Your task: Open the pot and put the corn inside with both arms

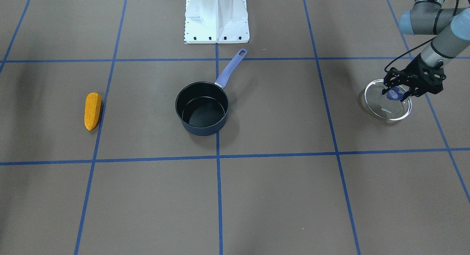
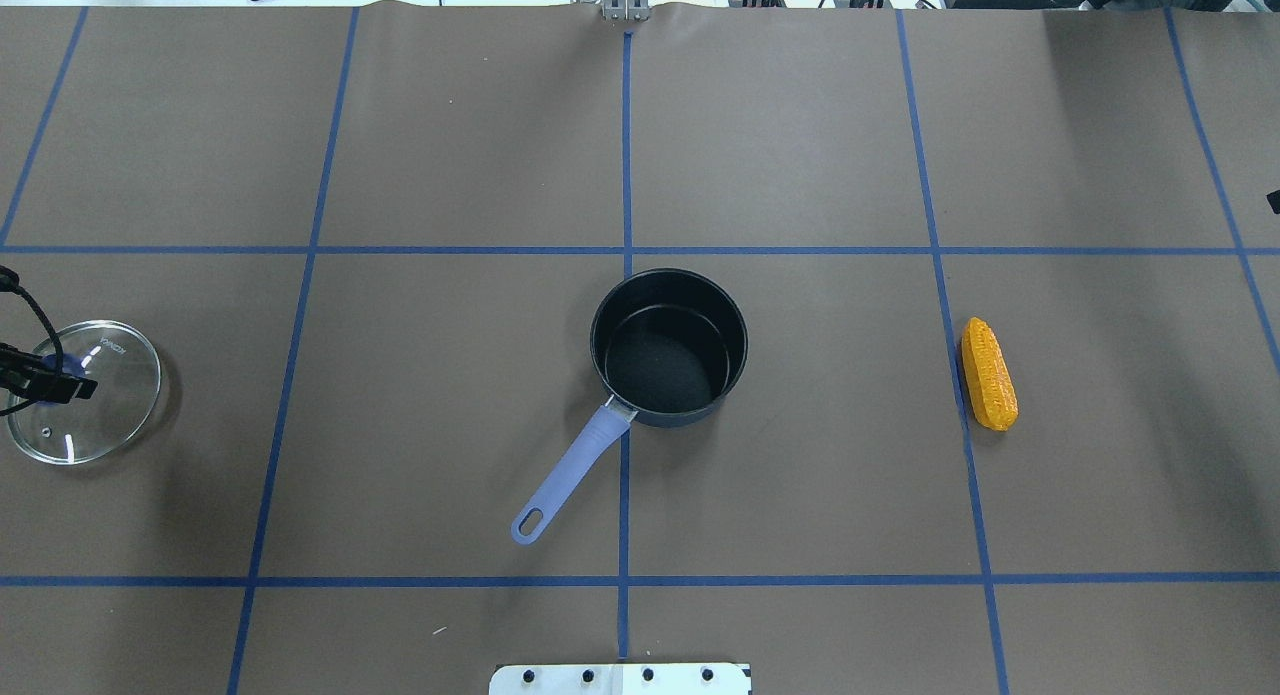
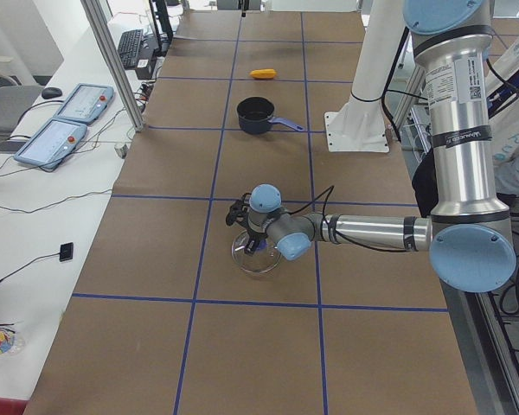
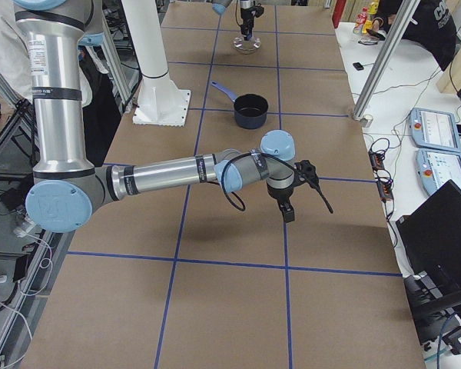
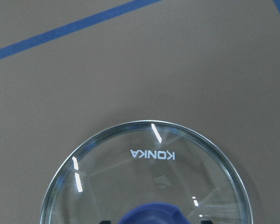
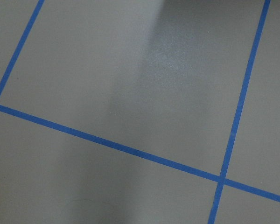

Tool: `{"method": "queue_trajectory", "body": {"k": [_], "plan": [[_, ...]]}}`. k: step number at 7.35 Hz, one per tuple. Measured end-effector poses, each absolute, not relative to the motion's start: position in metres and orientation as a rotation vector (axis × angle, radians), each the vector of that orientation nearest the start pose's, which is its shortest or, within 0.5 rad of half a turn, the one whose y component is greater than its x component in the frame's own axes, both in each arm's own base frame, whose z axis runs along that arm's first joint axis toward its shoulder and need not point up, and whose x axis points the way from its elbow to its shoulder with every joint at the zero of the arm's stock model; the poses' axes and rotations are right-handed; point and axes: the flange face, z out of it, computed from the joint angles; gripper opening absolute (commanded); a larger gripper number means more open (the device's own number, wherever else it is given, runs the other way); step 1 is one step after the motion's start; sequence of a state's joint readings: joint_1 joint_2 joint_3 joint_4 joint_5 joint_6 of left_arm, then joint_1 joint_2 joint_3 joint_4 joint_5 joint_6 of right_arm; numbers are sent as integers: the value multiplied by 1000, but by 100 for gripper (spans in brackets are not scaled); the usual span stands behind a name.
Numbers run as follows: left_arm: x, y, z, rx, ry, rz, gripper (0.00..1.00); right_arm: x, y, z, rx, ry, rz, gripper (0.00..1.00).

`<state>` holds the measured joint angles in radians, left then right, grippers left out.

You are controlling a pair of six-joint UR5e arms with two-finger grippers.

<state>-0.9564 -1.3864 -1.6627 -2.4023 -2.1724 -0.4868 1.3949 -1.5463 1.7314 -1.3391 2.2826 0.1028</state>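
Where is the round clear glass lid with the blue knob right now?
In the overhead view the round clear glass lid is at the far left, directly under the left claw, well left of the open dark saucepan.

Seen from overhead, we find the pot (image 2: 672, 416) upright and uncovered mid-bench (image 2: 450, 425), dark blue outside and black inside. Its lilac handle (image 2: 565, 475) points toward 7 o'clock. Its glass lid (image 2: 110, 395), with 1 blue knob (image 1: 392, 96), lies flat, far out at 9 o'clock from the pot. The left gripper (image 1: 396, 94) straddles that knob; we cannot tell whether it clamps. The corn (image 2: 988, 374), 1 orange-yellow bumpy cob, lies on its side at 3 o'clock from the pot, well apart, tapered end toward about 12 o'clock. The right gripper (image 4: 288, 204) hangs above the bench, well apart from the pot.
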Motion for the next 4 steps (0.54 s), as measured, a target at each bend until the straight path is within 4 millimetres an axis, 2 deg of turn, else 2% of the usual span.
{"method": "queue_trajectory", "body": {"k": [4], "plan": [[199,-408,603,320,875,360,98,-24,-522,545,290,-753,-204,100]]}}
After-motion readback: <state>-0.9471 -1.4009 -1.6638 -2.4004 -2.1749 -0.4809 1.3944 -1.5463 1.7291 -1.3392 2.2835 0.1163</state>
